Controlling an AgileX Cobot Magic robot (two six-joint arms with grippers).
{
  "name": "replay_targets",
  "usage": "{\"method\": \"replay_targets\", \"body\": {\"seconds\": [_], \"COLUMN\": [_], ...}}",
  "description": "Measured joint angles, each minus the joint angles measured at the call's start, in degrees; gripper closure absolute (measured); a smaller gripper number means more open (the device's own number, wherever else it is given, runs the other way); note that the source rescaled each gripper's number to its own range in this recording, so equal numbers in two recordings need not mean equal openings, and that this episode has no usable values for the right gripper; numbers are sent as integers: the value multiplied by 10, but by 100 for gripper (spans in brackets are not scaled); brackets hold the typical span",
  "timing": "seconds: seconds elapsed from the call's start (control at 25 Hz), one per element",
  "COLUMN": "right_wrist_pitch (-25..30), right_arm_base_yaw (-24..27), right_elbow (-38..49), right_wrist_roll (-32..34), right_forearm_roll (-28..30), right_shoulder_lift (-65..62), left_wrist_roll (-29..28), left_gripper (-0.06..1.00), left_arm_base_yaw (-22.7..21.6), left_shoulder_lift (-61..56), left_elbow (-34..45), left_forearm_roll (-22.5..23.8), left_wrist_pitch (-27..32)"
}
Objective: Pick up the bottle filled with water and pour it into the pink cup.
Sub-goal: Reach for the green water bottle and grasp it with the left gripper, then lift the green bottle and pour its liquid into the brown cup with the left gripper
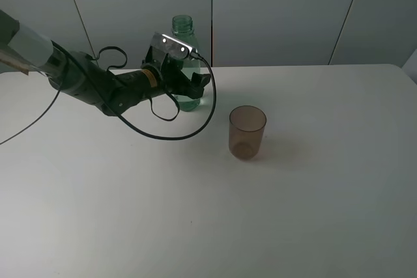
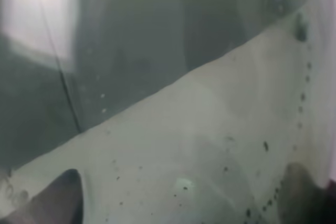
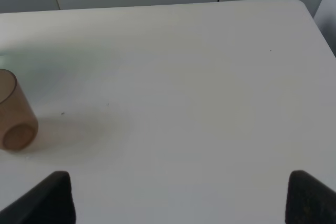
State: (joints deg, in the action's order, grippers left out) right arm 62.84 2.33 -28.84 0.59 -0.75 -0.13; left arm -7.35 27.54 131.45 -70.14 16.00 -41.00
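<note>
The green-tinted bottle stands upright at the back of the white table, its capless neck rising above my left gripper. The jaws sit on either side of the bottle's middle and are closed on it. In the left wrist view the bottle fills the picture, with the dark fingertips at its two sides. The pink cup stands upright and empty a little to the right of the bottle and nearer the front; it also shows in the right wrist view. My right gripper is open and empty, away from the cup.
A black cable loops down from the left arm onto the table in front of the bottle. The table's back edge meets a grey wall.
</note>
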Motion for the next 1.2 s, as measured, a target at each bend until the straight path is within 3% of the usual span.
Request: {"method": "replay_targets", "body": {"seconds": [0.16,0.2,0.24,0.32,0.36,0.76,0.96,1.04,1.2], "right_wrist_pitch": [0,0,0,0,0,0,0,0,0], "right_arm_base_yaw": [0,0,0,0,0,0,0,0,0], "right_elbow": [0,0,0,0,0,0,0,0,0], "right_wrist_roll": [0,0,0,0,0,0,0,0,0], "right_forearm_roll": [0,0,0,0,0,0,0,0,0], "right_shoulder_lift": [0,0,0,0,0,0,0,0,0], "left_wrist_roll": [0,0,0,1,1,3,5,27,118], "left_gripper": [-6,2,20,94,89,90,90,90,90], "left_arm_base_yaw": [0,0,0,0,0,0,0,4,19], "left_shoulder_lift": [0,0,0,0,0,-7,-52,-73,-92], "left_elbow": [0,0,0,0,0,0,0,0,0], "left_forearm_roll": [-6,-11,-15,-21,-23,-23,43,77,99], "left_wrist_pitch": [-1,-2,-3,-3,-3,5,32,47,97]}}
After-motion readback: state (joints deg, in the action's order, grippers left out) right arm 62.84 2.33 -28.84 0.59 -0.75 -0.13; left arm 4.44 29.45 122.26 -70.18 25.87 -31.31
